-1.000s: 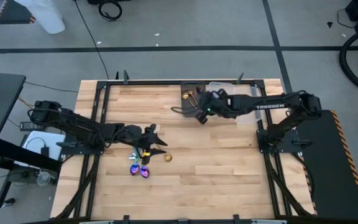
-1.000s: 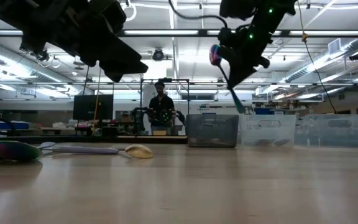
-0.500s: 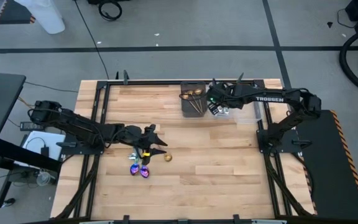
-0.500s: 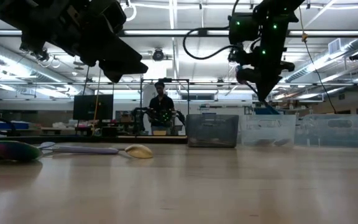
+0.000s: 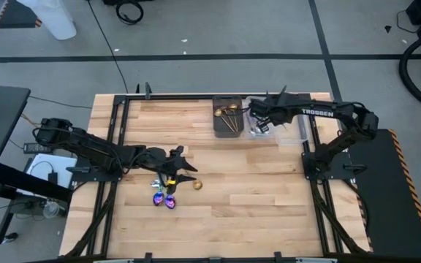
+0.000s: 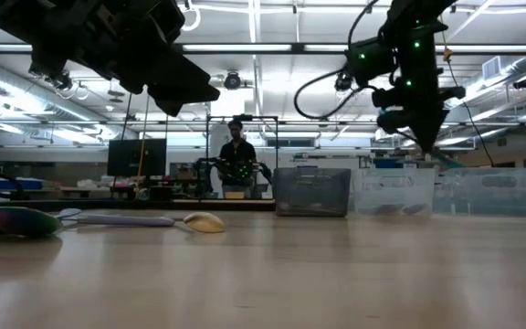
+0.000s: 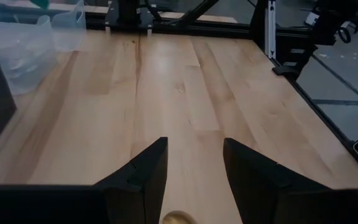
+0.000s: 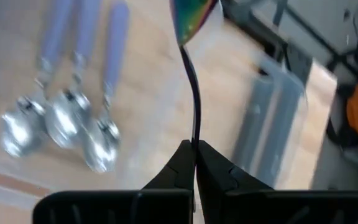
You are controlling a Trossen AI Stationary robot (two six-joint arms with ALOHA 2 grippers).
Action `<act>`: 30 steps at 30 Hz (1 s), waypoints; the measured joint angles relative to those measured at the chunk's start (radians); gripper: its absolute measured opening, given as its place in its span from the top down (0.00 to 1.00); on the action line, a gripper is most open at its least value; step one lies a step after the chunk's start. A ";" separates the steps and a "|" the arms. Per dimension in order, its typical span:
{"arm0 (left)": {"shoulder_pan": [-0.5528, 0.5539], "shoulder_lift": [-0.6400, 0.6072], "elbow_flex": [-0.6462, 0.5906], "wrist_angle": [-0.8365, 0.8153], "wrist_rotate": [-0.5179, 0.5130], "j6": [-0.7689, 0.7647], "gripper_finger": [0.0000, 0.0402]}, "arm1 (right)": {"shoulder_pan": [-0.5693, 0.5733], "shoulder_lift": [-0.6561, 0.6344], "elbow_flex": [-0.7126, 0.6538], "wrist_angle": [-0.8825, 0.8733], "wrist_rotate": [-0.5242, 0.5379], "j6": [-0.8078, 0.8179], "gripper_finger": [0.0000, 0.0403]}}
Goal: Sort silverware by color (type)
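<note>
In right tool (image 8: 195, 163), rainbow spoon (image 8: 193, 18) bowl-forward.

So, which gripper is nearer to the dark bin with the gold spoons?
The right. The right gripper is just beside the dark bin, above the clear bin. The left gripper is far off, mid-table.

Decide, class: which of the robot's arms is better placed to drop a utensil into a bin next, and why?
Right. The right hand is shut on the iridescent spoon, up over the clear bins at the table's far edge. The left hand is open and empty, raised near the loose utensils mid-table, far from the bins.
</note>
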 joint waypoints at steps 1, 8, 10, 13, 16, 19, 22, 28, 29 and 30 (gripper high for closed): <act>0.000 0.000 0.000 0.001 0.000 0.006 0.60 | -0.005 0.000 0.000 -0.028 -0.014 0.010 0.97; 0.000 0.000 0.000 0.001 0.000 0.028 0.60 | -0.025 0.000 -0.025 -0.115 -0.089 0.000 0.97; 0.000 0.000 0.000 0.001 0.000 0.028 0.60 | -0.040 0.000 -0.052 -0.115 -0.116 -0.015 0.97; -0.001 0.000 0.000 0.001 0.000 0.028 0.60 | -0.066 0.001 -0.095 -0.116 -0.124 -0.022 0.97; -0.001 0.000 0.000 0.001 0.000 0.035 0.60 | -0.092 0.001 -0.130 -0.113 -0.124 -0.041 0.97; -0.001 0.000 0.000 0.001 0.000 0.041 0.60 | -0.119 0.001 -0.153 -0.098 -0.125 -0.067 0.97; -0.001 0.000 0.000 0.001 0.000 0.044 0.60 | -0.149 0.001 -0.169 -0.081 -0.140 -0.096 0.97; -0.001 0.000 0.000 0.001 0.002 0.043 0.60 | -0.205 0.001 -0.207 -0.028 -0.166 -0.145 0.97; -0.001 0.000 0.000 0.001 0.004 0.041 0.60 | -0.213 0.001 -0.216 -0.015 -0.173 -0.147 0.97; -0.001 0.000 0.000 0.001 0.012 0.035 0.60 | -0.222 0.001 -0.223 -0.005 -0.177 -0.149 0.97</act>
